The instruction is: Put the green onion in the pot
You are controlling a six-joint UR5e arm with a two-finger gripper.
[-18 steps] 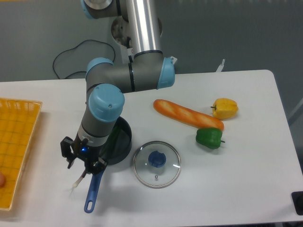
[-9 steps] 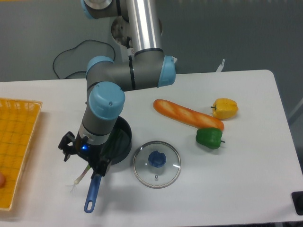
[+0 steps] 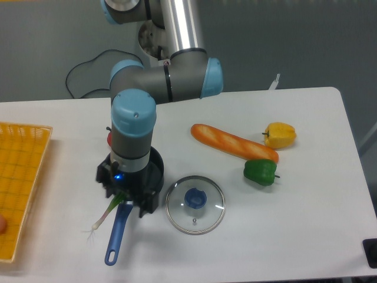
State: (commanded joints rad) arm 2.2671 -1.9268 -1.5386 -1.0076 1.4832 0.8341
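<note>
Gripper (image 3: 125, 197) over pot (image 3: 154, 175) nr desk's front-left; green onion (image 3: 106, 213) lies in the pot, root end out over the rim, not gripped.

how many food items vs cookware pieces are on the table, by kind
bell peppers: 2, yellow pepper and green pepper
bread loaf: 1
green onion: 1
pot: 1
glass lid: 1
total: 6, not counting the yellow basket or things too hidden to name
</note>
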